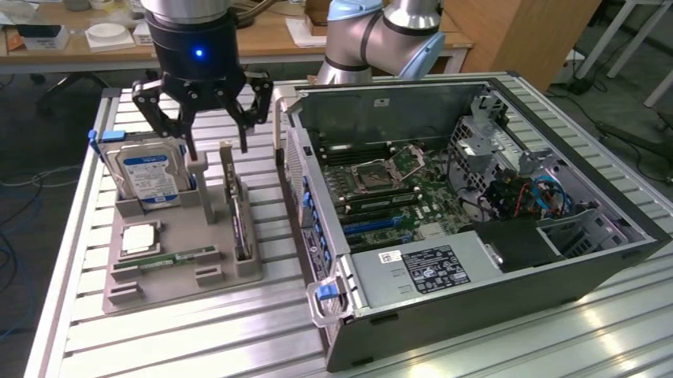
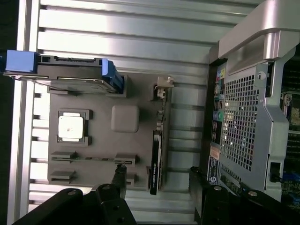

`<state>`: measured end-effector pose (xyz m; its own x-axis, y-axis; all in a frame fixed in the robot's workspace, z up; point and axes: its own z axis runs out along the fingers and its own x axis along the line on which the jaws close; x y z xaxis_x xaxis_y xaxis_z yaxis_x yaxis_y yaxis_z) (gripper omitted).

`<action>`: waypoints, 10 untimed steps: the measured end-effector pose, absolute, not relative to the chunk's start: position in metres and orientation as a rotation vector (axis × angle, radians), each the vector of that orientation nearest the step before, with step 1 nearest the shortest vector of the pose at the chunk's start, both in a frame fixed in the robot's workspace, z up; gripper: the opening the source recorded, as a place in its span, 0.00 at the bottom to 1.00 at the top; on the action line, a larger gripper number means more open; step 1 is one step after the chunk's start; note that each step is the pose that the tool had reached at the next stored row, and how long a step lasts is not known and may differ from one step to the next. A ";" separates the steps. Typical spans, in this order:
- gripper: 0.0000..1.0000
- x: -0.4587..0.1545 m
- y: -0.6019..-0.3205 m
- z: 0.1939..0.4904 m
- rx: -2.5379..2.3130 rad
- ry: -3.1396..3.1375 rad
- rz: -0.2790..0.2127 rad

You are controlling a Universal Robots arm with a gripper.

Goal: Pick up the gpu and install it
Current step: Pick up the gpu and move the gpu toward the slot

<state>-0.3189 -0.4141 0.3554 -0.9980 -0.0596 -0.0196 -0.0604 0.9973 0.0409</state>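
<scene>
gpu [image 1: 239, 228] — thin flat dark rectangular circuit card with a pale metal bracket [image 1: 225, 157] at one end. Stands on its long edge in a slot of the grey moulded plastic parts tray [image 1: 179, 228], below the black two-fingered pincer [image 1: 210, 130] and clear of it. Seen from the wrist, runs lengthwise [image 2: 156, 154] down the gap between the two fingers, bracket end away from the pincer [image 2: 157, 169], plain end nearest it.

Handling, as a judgement: probably light and stiff, but fragile — bare board, small parts on the faces, so only a gentle squeeze. Best hold likely on the upper edge near mid-length, pads flat on the two broad faces, away from the bracket and from the edge seated in the slot. Smooth and narrow, so liable to slip or tilt if pinched off-centre.

Pose: pincer pointing straight down, fingers spread wide, nothing between them, opening set across the card's thin side. Hangs above the tray, over the card's plain half. Beside it, beyond one finger: silver hard drive with blue-white label [image 1: 150, 177], upright in its own slot. Beyond the other finger: open black tower computer case [image 1: 474, 197] lying on its side.
</scene>
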 end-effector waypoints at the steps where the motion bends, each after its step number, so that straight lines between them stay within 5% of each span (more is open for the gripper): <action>1: 0.65 -0.319 -0.414 0.355 -0.094 3.122 0.063; 10: 0.65 -0.317 -0.414 0.351 -0.094 3.123 0.052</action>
